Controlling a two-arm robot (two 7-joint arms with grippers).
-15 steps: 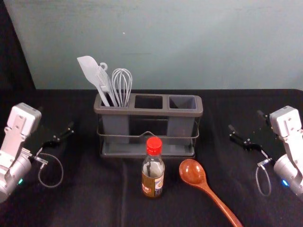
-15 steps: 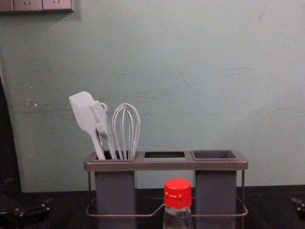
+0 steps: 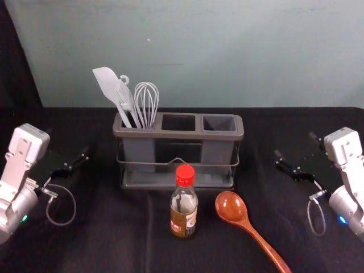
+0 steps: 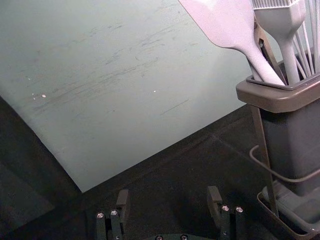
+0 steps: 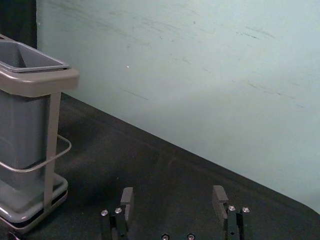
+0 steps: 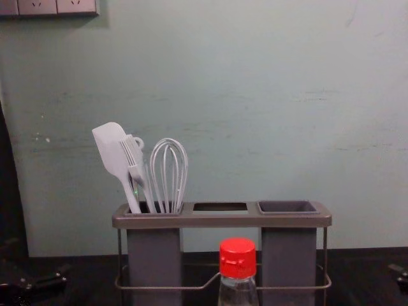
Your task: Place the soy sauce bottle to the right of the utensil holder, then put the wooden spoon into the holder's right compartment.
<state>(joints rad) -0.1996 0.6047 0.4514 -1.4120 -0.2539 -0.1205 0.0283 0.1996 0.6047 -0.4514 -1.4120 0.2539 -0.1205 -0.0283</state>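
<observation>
In the head view my left gripper (image 3: 67,143) is open at the left, away from the utensil holder (image 3: 179,135); my right gripper (image 3: 294,145) stands open at the right. Nothing is between the fingers of the left gripper (image 4: 168,196) or the right gripper (image 5: 173,195) in their wrist views. The soy sauce bottle (image 3: 183,213), red-capped, is upright in front of the holder. To the bottle's right lies the wooden spoon (image 3: 232,208), bowl toward the holder, handle toward the front right. The holder's right compartment (image 3: 219,123) is empty.
A white spatula (image 3: 108,85), a brush and a whisk (image 3: 146,102) stand in the holder's left compartment. Behind the black-covered table (image 3: 102,244) rises a pale green wall (image 3: 227,51). Black cloth surface lies between the holder and each gripper.
</observation>
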